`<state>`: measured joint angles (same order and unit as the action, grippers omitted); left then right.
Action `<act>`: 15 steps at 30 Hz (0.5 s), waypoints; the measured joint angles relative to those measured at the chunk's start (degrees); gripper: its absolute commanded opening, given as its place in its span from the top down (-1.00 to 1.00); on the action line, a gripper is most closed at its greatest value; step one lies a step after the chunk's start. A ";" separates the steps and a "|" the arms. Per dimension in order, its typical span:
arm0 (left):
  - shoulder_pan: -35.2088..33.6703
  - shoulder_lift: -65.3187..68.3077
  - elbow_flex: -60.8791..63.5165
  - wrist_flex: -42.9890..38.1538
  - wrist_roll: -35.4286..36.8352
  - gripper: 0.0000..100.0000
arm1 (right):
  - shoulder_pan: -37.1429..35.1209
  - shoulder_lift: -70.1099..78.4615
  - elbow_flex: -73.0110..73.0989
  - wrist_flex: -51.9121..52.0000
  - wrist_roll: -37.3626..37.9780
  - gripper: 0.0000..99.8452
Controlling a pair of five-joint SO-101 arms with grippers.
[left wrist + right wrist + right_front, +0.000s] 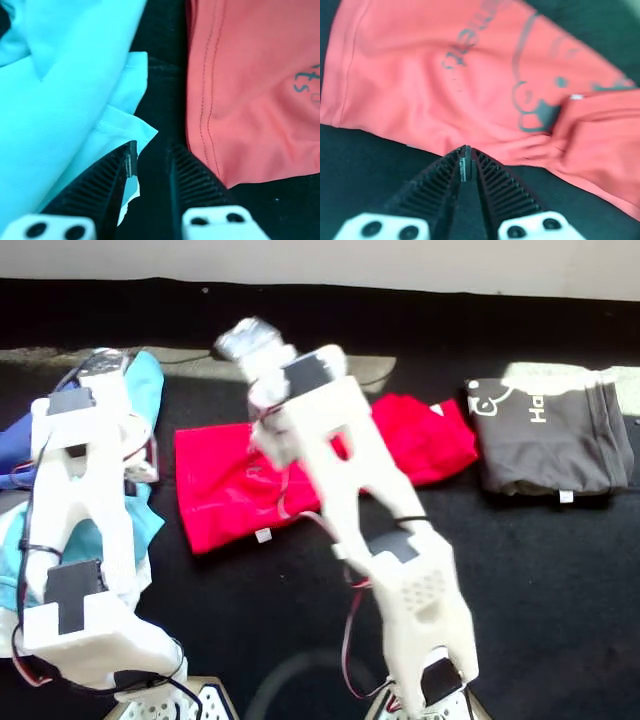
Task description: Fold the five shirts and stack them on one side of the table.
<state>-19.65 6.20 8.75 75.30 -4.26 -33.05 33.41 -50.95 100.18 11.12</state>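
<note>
Table (560,590): black cloth. Bare stretches run along the near edge from 4 to 6 o'clock and across the far edge at 12.

Red shirt (225,485): at centre, unfolded. Its 9 o'clock half is flat and its 2 o'clock end is bunched. The near hem is straight and carries a small white tag (263,535).

Turquoise shirt (150,390): at 9 o'clock, rumpled, under the left arm. A narrow black strip separates its edge from the red shirt's side seam.

Grey shirt (550,440): at 3 o'clock, folded into a rectangle with square edges. It sits just beside the red shirt's bunched end; I cannot tell whether they touch.

Blue shirt (12,440): at the 9 o'clock table edge, partly under the turquoise one.

Left gripper (152,150): low over the black strip. Its jaws are slightly parted with nothing between them, and one fingertip (131,156) is at a loose turquoise corner.

Right gripper (465,156): jaws pressed together and empty. The tip is at the red shirt's hem, with black cloth beneath.
</note>
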 measured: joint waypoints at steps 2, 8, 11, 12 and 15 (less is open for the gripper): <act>2.46 0.00 0.79 0.00 1.32 0.61 | 2.37 -4.84 0.00 0.00 0.00 0.76; 5.89 0.09 4.48 -2.20 4.75 0.61 | 10.73 -17.93 0.00 0.18 0.00 0.77; 5.54 2.55 4.48 -4.31 5.10 0.61 | 14.59 -23.74 0.00 0.26 0.00 0.80; 5.63 3.69 4.48 -4.92 5.10 0.61 | 15.74 -25.58 0.00 0.26 0.00 0.80; 5.71 7.38 4.40 -6.33 5.27 0.60 | 18.99 -30.51 0.00 0.26 0.00 0.80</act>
<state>-13.93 13.58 13.14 68.97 1.01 -14.07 2.90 -50.95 100.44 11.12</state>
